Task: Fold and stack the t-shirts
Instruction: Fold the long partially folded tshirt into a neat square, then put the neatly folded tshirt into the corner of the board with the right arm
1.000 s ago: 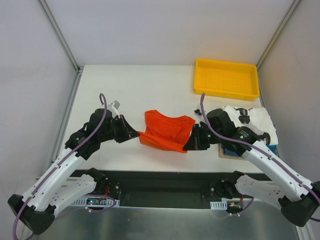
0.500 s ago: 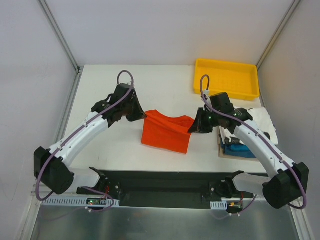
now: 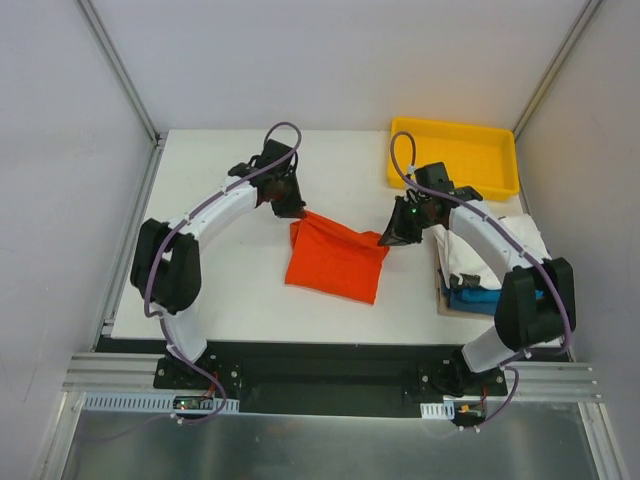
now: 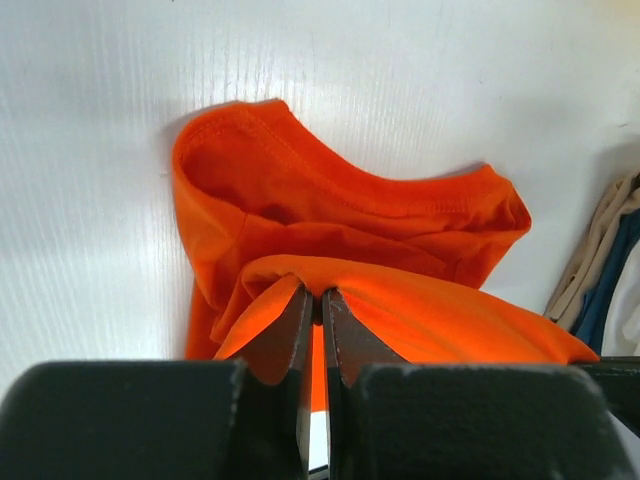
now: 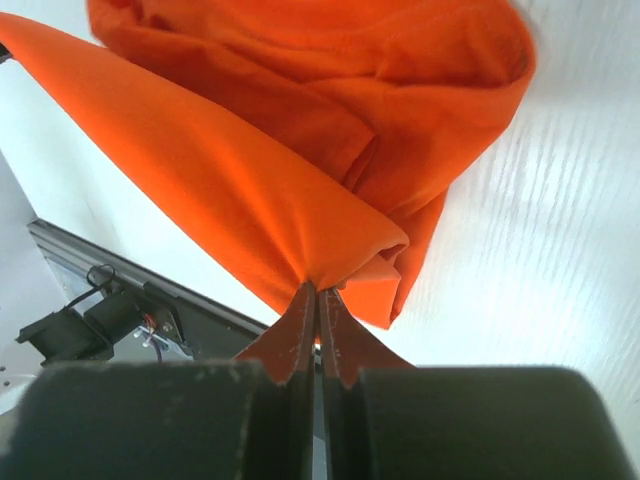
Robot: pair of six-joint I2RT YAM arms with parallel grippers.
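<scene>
Top external view: flat white table point(image 3: 230, 290), both arms reaching in over it toward the middle. Plain bright orange-red cloth t-shirt point(image 3: 338, 262) lies mid-table as a folded, roughly square bundle between the two arms, far edge lifted at both corners. Yellow rectangular plastic tray point(image 3: 455, 158) sits at the far right corner, apart from the shirt. Pile of white and blue cloth t-shirts point(image 3: 492, 272) sits on the right edge, under the right arm, white on top. Left gripper point(image 3: 292, 210) is clamped on the shirt's far-left corner; left wrist view shows fingers pinched tight on a fold. Right gripper point(image 3: 388, 238) is clamped on the far-right corner; right wrist view shows cloth drawn taut from the closed fingertips.
</scene>
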